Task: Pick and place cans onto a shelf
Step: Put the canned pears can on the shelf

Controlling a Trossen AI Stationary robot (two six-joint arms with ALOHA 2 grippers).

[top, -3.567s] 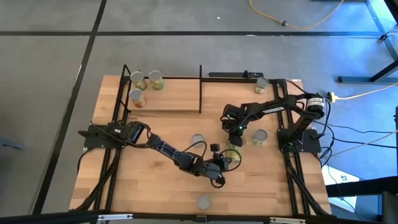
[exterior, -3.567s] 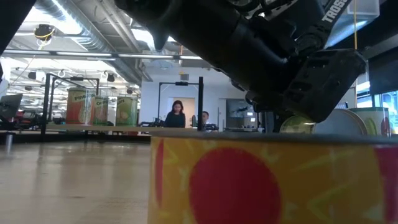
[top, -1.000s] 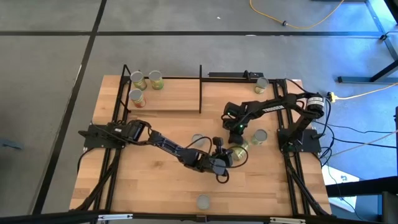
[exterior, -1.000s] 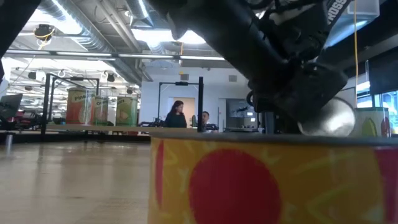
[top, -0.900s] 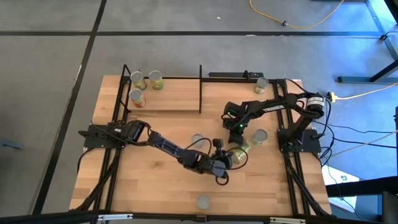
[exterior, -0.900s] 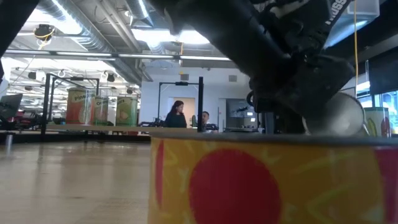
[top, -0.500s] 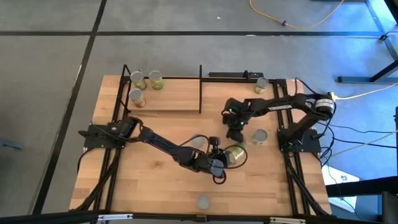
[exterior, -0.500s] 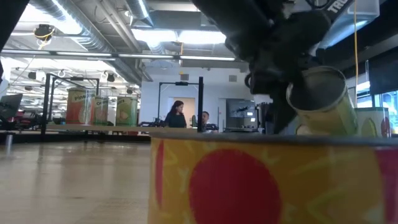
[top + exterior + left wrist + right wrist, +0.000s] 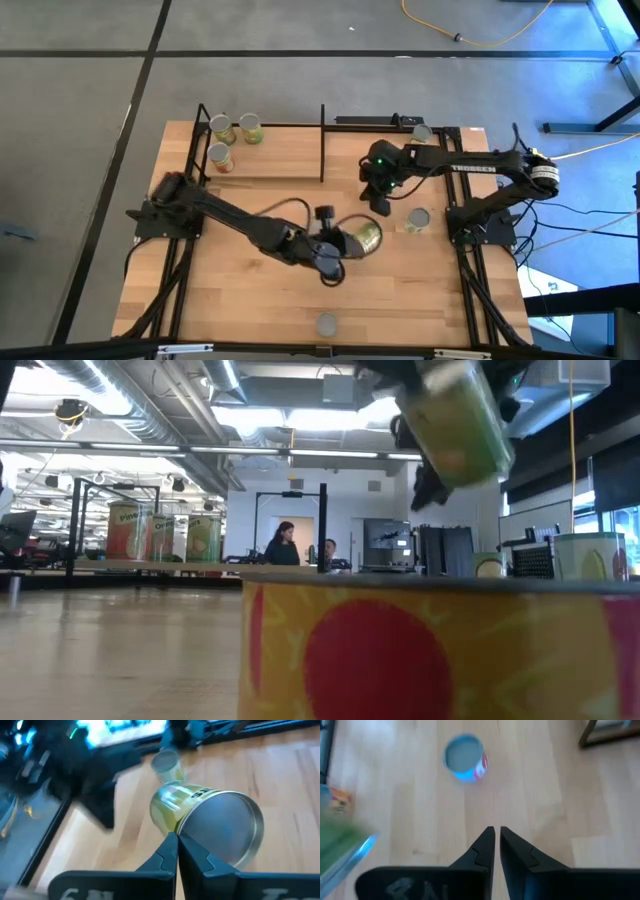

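Note:
My left gripper (image 9: 340,244) is over the middle of the table, shut on a can (image 9: 363,237) with a greenish-yellow side and a silvery end (image 9: 222,832). The can is high above the table in the low view (image 9: 455,420). My right gripper (image 9: 378,203) is shut and empty just beyond the can, above bare wood (image 9: 495,831). The shelf (image 9: 270,158), a light board between black posts, stands at the far left with three cans (image 9: 222,130) on it. My left gripper holds the can at the rim of its silvery end (image 9: 183,831), its two fingertips (image 9: 169,845) almost together there. The fingers come slanting down from the table's left. The can is lifted clear and lies tilted, its silvery end toward the gripper.
A can with a pale top (image 9: 464,757) stands on the table left of my right gripper. Other cans stand at the right (image 9: 418,219), the far right (image 9: 421,133) and the near edge (image 9: 327,323), which fills the low view (image 9: 430,650). People sit in the room beyond (image 9: 285,543).
My left gripper has gone up and toward the table's left with the can, which has left the table, risen high and tipped over. My right gripper has drawn toward the far edge, away from the can.

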